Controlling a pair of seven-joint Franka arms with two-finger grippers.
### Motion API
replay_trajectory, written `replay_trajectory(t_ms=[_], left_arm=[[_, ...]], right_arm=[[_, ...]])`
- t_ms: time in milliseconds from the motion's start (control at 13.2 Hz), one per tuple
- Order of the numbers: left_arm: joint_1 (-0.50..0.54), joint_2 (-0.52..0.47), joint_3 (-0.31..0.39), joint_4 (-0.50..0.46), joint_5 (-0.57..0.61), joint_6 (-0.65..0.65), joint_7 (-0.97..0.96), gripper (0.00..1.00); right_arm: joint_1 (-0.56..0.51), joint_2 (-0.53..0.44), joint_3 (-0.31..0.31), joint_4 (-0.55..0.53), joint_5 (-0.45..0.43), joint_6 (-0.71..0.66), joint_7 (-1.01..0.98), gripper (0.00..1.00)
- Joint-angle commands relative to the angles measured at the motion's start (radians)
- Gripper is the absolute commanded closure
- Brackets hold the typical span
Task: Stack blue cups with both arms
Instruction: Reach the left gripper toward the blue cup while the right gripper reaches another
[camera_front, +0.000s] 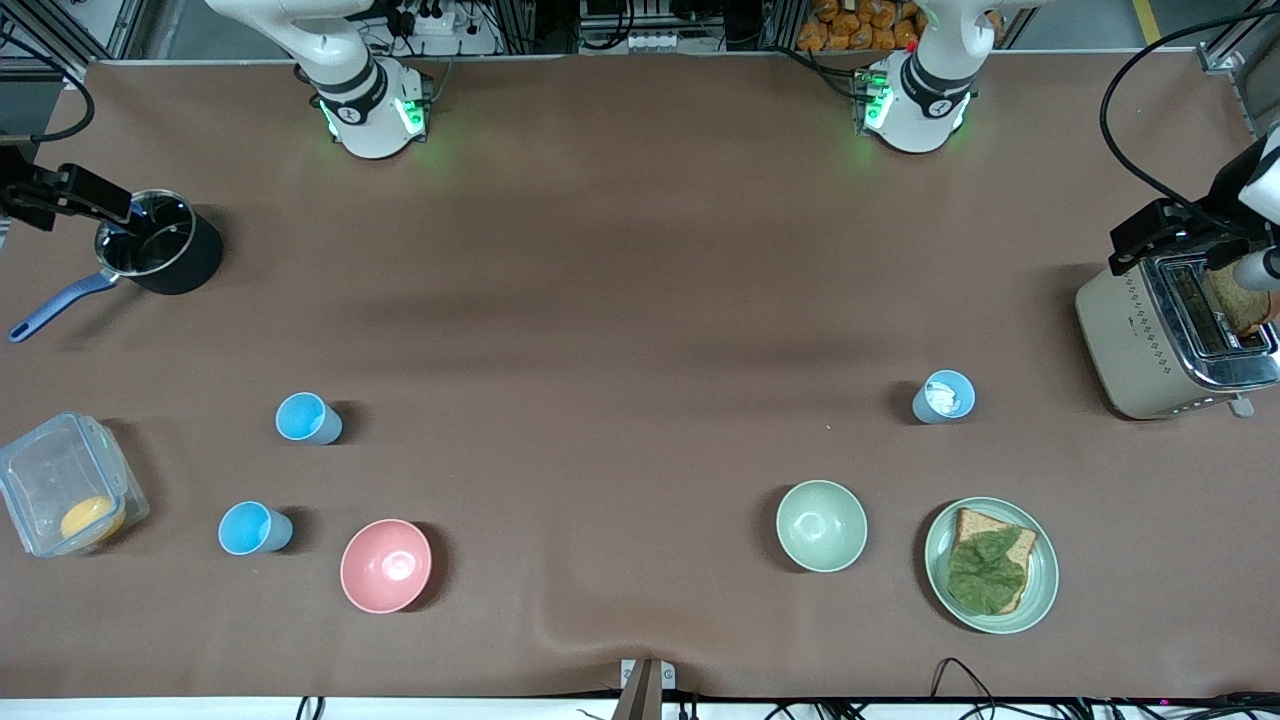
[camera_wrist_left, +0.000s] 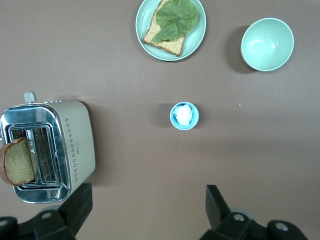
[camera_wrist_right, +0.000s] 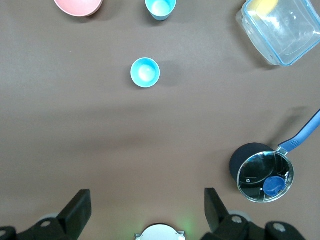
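Nothing grasped yet: both arms wait high at the worktop's ends, so stacking has not begun.

Seemingly the step in hand is the first reach. The left gripper (camera_wrist_left: 147, 207) hangs beside the toaster (camera_front: 1170, 335), its fingers (camera_wrist_left: 216, 202) spread and empty, the grey-blue cup (camera_wrist_left: 184, 116) with white inside it standing well out ahead of them. The right gripper (camera_wrist_right: 146, 209) hovers by the saucepan (camera_front: 160, 255), fingers (camera_wrist_right: 79, 206) likewise released; two sky-blue cups (camera_wrist_right: 145, 72) (camera_wrist_right: 160, 8) stand ahead of them, one nearer, one by the pink bowl (camera_front: 386, 565). Next, each arm probably must descend over a cup's rim and close.
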Motion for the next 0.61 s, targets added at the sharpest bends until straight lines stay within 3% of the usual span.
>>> replay_trajectory(t_ms=[0,379,530], left_arm=[[-0.002,0.006,0.005,0.02,-0.024,-0.014,0.02,0.0],[0.001,0.076,0.003,0.003,-0.023,0.004,0.021,0.0],[0.001,0.106,0.002,-0.047,-0.02,0.113,0.021,0.0]], right_arm=[[0.005,-0.016,-0.008,-0.002,0.005,-0.01,0.005,0.0],[0.006,-0.01,-0.007,-0.01,0.005,-0.006,0.002,0.0],[0.005,0.005,-0.007,-0.016,0.005,0.003,-0.007,0.0]])
